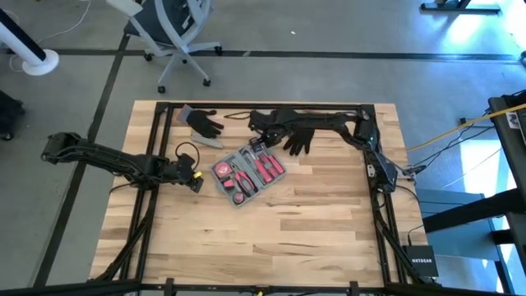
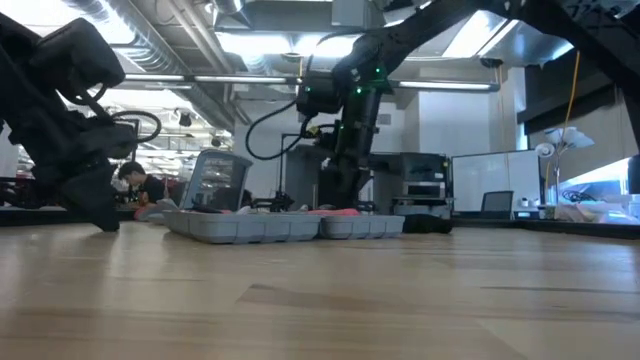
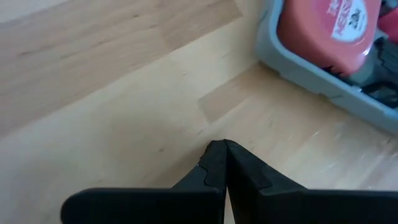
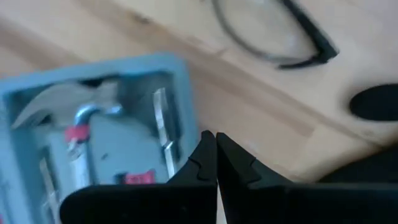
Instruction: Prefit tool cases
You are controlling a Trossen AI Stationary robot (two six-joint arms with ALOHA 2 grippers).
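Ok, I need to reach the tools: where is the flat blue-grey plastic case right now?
In the high view the flat blue-grey plastic case lies open near the table's middle, between the shut left gripper and the shut right gripper by the black gloves.

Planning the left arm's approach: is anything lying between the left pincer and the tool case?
Nothing visible does. The left pincer, shut, sits on the table just left of the tool case, with only bare wood between them. The black gloves lie beyond the case, by the right pincer.
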